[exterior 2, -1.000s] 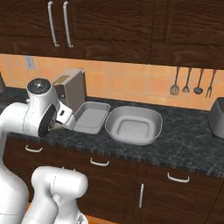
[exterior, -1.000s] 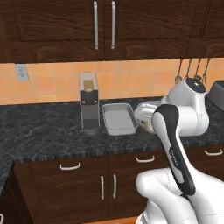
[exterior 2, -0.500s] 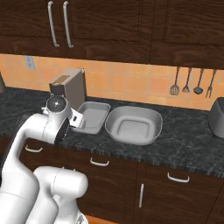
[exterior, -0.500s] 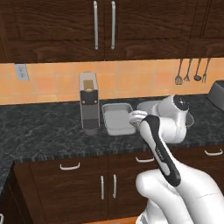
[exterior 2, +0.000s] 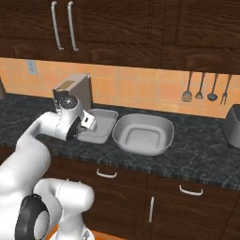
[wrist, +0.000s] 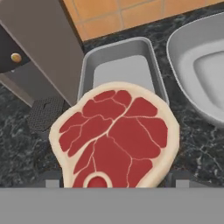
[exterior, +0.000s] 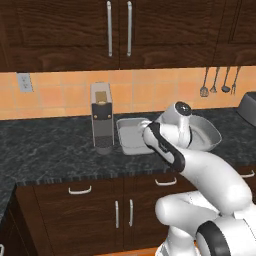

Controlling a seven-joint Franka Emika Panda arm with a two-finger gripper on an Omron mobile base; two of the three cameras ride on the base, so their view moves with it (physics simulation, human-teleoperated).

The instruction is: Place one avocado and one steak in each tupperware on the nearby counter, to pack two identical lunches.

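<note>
A raw red steak (wrist: 114, 140) with a pale fat rim sits between my fingertips in the hand view, and my gripper (wrist: 114, 179) is shut on it. It hangs over the near edge of the small rectangular tupperware (wrist: 118, 70), which holds nothing. The larger oval tupperware (wrist: 201, 70) lies just to the right, also holding nothing. From the base views, my gripper (exterior 2: 89, 123) hovers at the front left of the small tupperware (exterior 2: 101, 127) beside the oval one (exterior 2: 143, 133), on the dark counter (exterior: 45, 145). The avocado is out of view.
A tall grey coffee machine (exterior: 102, 117) stands close to the left of the small tupperware (exterior: 131, 137). A toaster (exterior 2: 233, 124) sits at the far right of the counter. Utensils (exterior 2: 204, 89) hang on the tiled wall.
The arm has swung left and down, bringing the hand from in front of the containers to the small rectangular one. The containers have stayed put.
</note>
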